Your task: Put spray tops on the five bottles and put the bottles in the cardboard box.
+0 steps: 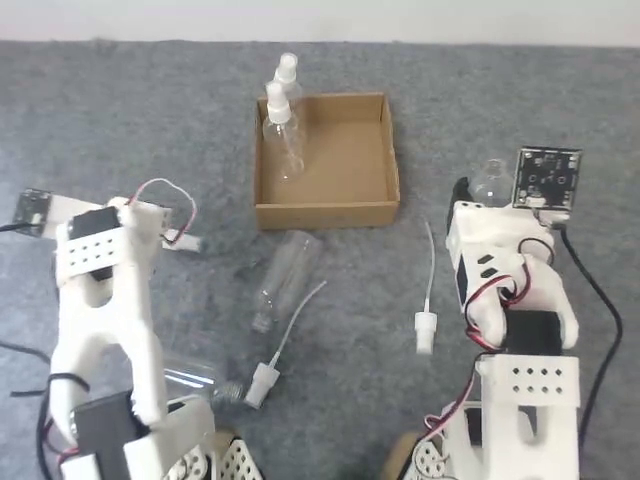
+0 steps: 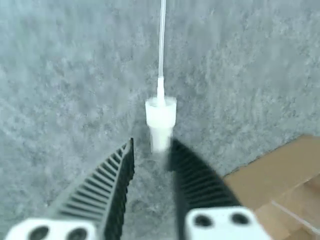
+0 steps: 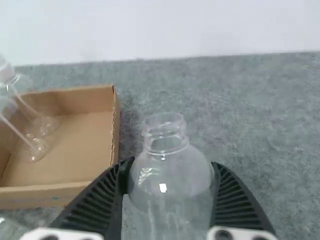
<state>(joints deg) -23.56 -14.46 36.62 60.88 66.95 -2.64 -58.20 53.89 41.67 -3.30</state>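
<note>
My left gripper point(image 2: 150, 145) point(image 1: 183, 240) is closing on the head of a white spray top point(image 2: 160, 117), whose thin tube points away from it toward the grey carpet, left of the cardboard box point(image 1: 325, 212). A clear bottle point(image 3: 167, 172) point(image 1: 492, 180) with an open neck stands upright to the right of the box, and my right gripper point(image 3: 170, 172) point(image 1: 478, 200) is shut on it. In the box point(image 3: 75, 187), two bottles point(image 1: 283, 130) with spray tops lean against its far left corner.
A bare bottle point(image 1: 285, 272) lies on the carpet in front of the box, another point(image 1: 195, 380) near the left arm's base. Two loose spray tops lie there too, one point(image 1: 262, 380) at front centre and one point(image 1: 425, 330) by the right arm.
</note>
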